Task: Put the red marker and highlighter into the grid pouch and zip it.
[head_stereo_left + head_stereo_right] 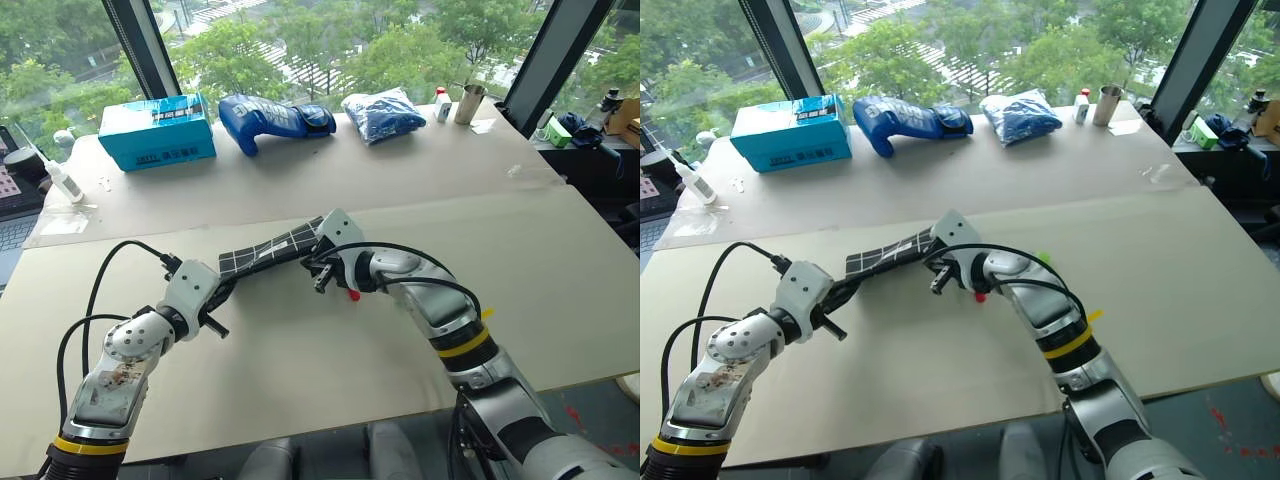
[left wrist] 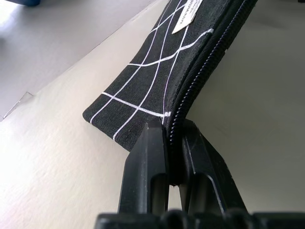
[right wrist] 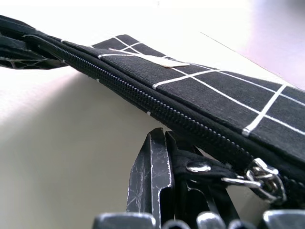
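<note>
Flat black fabric grid pouch (image 1: 268, 249) held above the pale desk (image 1: 300, 200): left tool (image 2: 174, 157) pinches its near-left end, right tool (image 3: 174, 167) clamps the zipper's black pull cord (image 3: 198, 164). Risk: the cord slipping free mid-pull, zipper unfinished.

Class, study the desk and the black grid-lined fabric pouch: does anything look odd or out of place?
The black grid-lined fabric pouch hangs just above the table, stretched between both grippers. The left gripper pinches its end; the right gripper grips the black pull cord. Its zipper looks closed along the visible length. Nothing spilled or damaged.
</note>
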Motion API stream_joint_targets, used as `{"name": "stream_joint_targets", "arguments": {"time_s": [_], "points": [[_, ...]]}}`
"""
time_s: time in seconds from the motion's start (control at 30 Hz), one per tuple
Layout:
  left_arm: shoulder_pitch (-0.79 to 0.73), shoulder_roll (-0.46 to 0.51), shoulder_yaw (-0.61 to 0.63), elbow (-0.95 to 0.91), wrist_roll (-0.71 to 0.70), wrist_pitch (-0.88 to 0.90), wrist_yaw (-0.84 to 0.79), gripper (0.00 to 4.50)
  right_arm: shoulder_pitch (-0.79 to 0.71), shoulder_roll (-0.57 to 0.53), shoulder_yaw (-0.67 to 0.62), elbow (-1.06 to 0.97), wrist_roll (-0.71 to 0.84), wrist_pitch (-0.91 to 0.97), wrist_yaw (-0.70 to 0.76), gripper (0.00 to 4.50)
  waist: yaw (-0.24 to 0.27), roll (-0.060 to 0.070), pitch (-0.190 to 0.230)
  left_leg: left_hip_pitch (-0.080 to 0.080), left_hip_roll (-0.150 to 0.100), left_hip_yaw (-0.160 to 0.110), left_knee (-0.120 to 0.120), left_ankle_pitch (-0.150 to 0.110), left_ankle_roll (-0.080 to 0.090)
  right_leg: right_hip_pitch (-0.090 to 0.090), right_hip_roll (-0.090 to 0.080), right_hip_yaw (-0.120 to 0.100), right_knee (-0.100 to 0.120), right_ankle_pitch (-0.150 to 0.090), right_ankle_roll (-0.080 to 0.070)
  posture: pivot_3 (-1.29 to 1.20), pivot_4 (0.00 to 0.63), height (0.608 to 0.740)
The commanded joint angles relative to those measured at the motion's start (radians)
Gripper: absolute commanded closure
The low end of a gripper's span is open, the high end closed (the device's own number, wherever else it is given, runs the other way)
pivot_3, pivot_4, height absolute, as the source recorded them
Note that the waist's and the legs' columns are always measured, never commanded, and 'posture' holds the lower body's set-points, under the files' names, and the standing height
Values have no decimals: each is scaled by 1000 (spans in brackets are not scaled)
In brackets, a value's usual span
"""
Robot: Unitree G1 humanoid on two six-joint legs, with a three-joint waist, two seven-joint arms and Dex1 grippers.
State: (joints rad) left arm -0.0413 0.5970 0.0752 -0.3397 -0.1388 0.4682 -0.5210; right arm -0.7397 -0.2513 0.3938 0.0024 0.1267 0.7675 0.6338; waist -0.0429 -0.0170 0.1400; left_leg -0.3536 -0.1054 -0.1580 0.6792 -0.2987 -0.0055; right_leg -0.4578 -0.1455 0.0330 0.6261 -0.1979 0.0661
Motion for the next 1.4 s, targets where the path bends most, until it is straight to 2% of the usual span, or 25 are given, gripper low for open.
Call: {"name": "stream_joint_targets", "arguments": {"time_s": [0.03, 0.23, 0.47, 0.6, 0.7, 0.87, 0.93, 1.07, 1.2, 1.4], "points": [[-21, -2, 4, -22, 6, 8, 12, 4500, -40, -16, 100, -70, -73, -56, 32, 4492, 0, 0, 0, 0, 0, 0, 0, 0, 0, 0, 0, 0, 0, 0, 0, 0, 150, 740], [-35, -8, -2, -13, 6, 14, 13, 4500, -136, 47, 163, 77, -149, -126, 41, 4492, -2, 0, 0, 0, 0, 0, 0, 0, -1, 0, 0, 0, 0, 0, 0, 0, 150, 740], [-32, -11, 1, -14, 5, 12, 13, 4500, -246, 129, 132, 288, -194, -196, 26, 4492, -2, 0, 0, 0, 0, 0, 0, 1, -1, 0, 0, 0, 0, 0, 0, 0, 150, 740], [-32, -11, 0, -18, 5, 12, 14, 4500, -268, 110, 173, 374, -268, -280, 38, 4492, -3, 0, 0, 0, 0, 0, 0, 0, -1, -1, 0, 0, 1, 0, 0, 0, 150, 740], [-29, -11, -1, -24, 6, 13, 15, 4500, -319, 80, 106, 548, -309, -328, -43, 4492, -3, 0, 0, 0, 0, 0, 0, 1, -1, -1, 0, 0, 1, 0, 0, 0, 150, 740], [-14, -3, 1, -29, 6, 14, 10, 4500, -387, 97, -90, 693, -230, -295, -160, 4492, -3, 0, 0, 0, 0, 0, 0, 1, -2, -1, 0, 0, 1, 0, 0, 0, 150, 740], [-14, 0, 1, -28, 5, 14, 6, 4500, -379, 122, -139, 678, -198, -258, -168, 4492, -12, 0, 0, 0, 0, 0, -1, 1, -2, -1, 1, 0, 1, 0, -1, 0, 150, 740], [-27, 1, -3, -18, 6, 16, 3, 4500, -287, 213, -172, 489, -113, -95, -126, 4492, -26, 0, 0, 0, 2, 0, -2, 0, -2, -1, 3, 1, 3, 1, -1, 0, 150, 740], [-41, -3, -7, -11, 8, 23, 7, 4500, -190, 310, -139, 275, -62, 89, -136, 4492, -29, 0, 0, 0, 2, 0, -2, 0, -1, -2, 3, 3, 4, 1, -1, 0, 150, 740], [-38, -16, -12, -20, 11, 37, 13, 4500, -197, 367, -140, 292, -82, 135, -209, 4492, -18, 1, 0, 0, 0, 0, -1, 0, -1, -1, 2, 2, 4, 1, -1, 0, 150, 740]]}}
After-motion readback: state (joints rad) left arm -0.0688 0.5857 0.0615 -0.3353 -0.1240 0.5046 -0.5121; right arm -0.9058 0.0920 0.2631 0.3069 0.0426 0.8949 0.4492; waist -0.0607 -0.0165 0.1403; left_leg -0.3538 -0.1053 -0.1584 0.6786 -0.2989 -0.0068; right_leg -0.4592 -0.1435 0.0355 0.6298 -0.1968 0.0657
